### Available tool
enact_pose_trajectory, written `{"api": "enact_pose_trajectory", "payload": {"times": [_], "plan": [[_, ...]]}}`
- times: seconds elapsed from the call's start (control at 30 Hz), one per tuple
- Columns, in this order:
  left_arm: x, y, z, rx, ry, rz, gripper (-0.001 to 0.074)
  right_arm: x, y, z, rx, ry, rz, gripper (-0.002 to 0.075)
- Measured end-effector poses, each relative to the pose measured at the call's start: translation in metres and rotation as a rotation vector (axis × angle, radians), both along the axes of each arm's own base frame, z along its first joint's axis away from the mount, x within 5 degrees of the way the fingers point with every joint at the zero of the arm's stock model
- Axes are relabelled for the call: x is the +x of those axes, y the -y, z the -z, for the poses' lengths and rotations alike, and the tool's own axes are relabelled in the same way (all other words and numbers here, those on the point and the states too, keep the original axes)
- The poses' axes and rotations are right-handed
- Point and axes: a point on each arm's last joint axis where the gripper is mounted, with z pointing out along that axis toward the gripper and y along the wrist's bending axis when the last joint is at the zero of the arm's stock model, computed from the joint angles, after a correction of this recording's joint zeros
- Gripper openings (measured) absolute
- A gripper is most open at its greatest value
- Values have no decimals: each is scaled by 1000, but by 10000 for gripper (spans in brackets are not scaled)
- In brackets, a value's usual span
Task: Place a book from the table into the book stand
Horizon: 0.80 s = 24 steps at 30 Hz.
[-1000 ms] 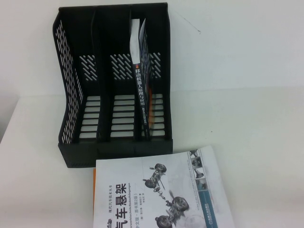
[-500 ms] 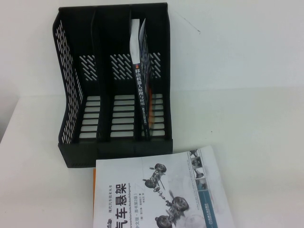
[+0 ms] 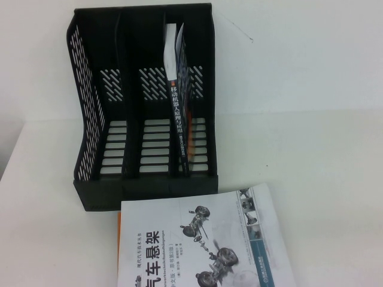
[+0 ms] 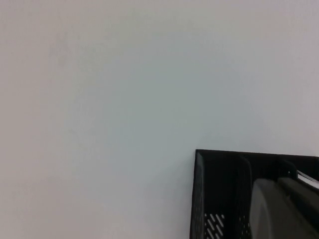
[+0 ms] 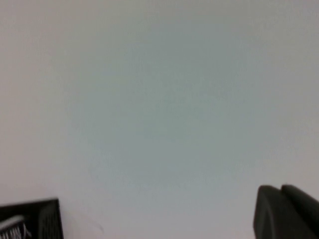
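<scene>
in the wrist views only, left tool (image 4: pixel 284 209) and right tool (image 5: pixel 286 211) appear.

High view angled down, wrist views share book stand (image 3: pixel 143 107)

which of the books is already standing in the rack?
The dark-spined book with white Chinese lettering, upright in the book stand's right compartment. The car-suspension book lies flat on the table, over an orange-edged book.
</scene>
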Motion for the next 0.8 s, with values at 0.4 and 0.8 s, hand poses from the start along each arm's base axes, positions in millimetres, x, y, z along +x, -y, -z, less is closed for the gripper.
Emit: {"api": "enact_pose_trajectory", "payload": {"times": [0.4, 0.8], "plan": [[6, -2, -53, 23, -535, -24, -2, 2, 2, -75, -50, -609, 31, 0], [58, 10, -26, -94, -916, 101, -2, 79, -27, -50, -29, -1139, -314, 0]]}}
